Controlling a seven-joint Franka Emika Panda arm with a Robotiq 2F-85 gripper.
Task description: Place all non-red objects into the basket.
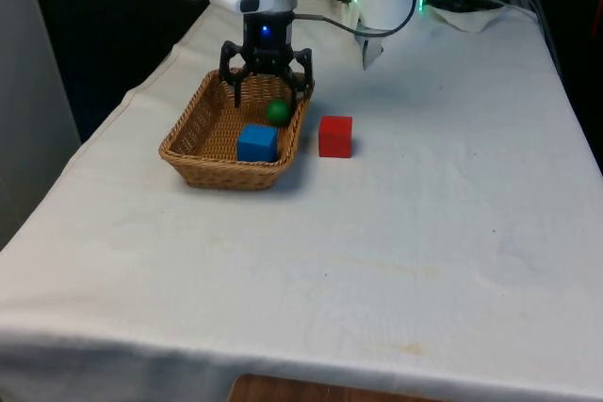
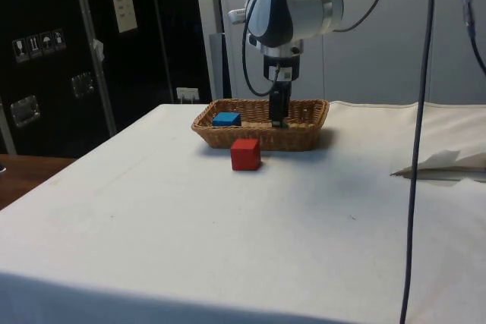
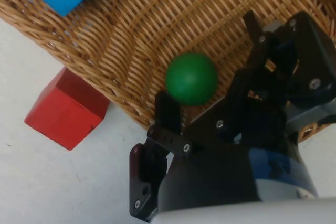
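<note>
White cloth (image 1: 452, 233) mostly open; pincer (image 1: 267, 82) released over basket (image 1: 203, 129) rim, green ball (image 1: 277, 112) below.

Lab: robot arm (image 2: 292, 5), dark cabinets (image 2: 45, 51).

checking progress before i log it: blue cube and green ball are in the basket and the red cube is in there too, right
Not quite. The red cube sits on the cloth outside the basket, beside its wall, as the front view shows. The blue cube and green ball are indeed inside the basket.
</note>
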